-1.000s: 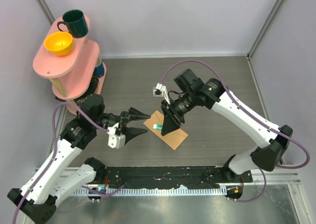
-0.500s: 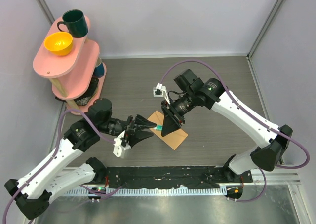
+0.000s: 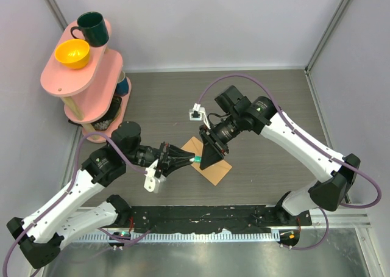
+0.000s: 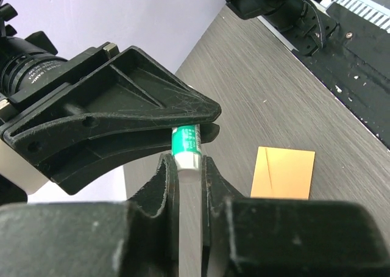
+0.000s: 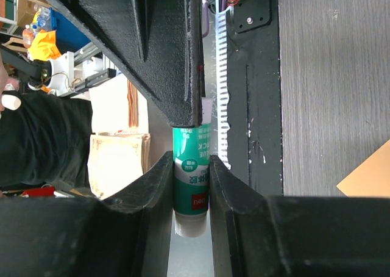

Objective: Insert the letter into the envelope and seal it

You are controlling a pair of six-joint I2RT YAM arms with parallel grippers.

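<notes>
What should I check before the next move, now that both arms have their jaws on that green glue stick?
1. Right jaws clamped on the glue stick: ok, the green tube sits tight between them in the right wrist view.
2. Left jaws on the stick's white end: ok, they look closed around it in the left wrist view.
3. Envelope lying flat with nothing touching it: ok.
4. Letter inside the envelope: cannot tell, no letter shows in any view.
5. Envelope flap open and ready for glue: cannot tell, only a crease line is visible.
</notes>
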